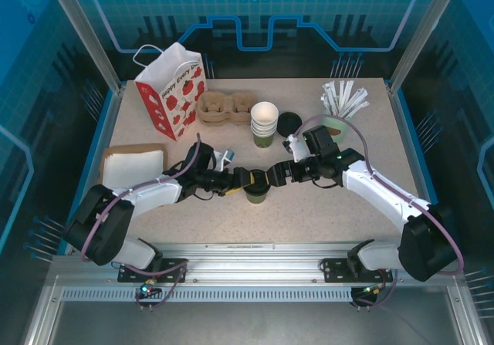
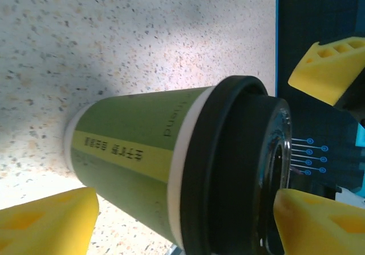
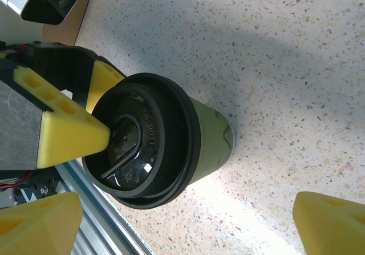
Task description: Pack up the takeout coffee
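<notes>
Speckled surface [image 1: 324, 206] held the takeout coffee [image 1: 257, 194]; your left end effector [image 1: 247, 179] at nine o'clock, right end effector [image 1: 272, 177] at three, gaped empty.

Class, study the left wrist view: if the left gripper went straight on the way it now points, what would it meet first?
The takeout coffee: the black-lidded green cup stands directly ahead, between the spread yellow fingers of the left gripper. Whether they touch it is unclear.
</notes>
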You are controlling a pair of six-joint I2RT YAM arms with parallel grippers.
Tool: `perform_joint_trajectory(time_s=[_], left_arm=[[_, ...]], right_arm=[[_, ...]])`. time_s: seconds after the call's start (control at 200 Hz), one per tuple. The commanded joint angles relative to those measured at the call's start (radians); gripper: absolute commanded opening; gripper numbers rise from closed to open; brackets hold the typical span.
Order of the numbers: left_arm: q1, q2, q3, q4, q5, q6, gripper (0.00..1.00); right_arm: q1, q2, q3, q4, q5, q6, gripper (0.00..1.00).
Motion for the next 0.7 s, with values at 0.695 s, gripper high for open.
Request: perform_joint_trajectory(time_s=[0.695], left_arm=[[-0.173,0.204,0.116,0.215,-0.067,-0.14,0.72]], right_arm=[[-0.065,-0.078,0.026,-0.071,0.026,-0.032,0.96]])
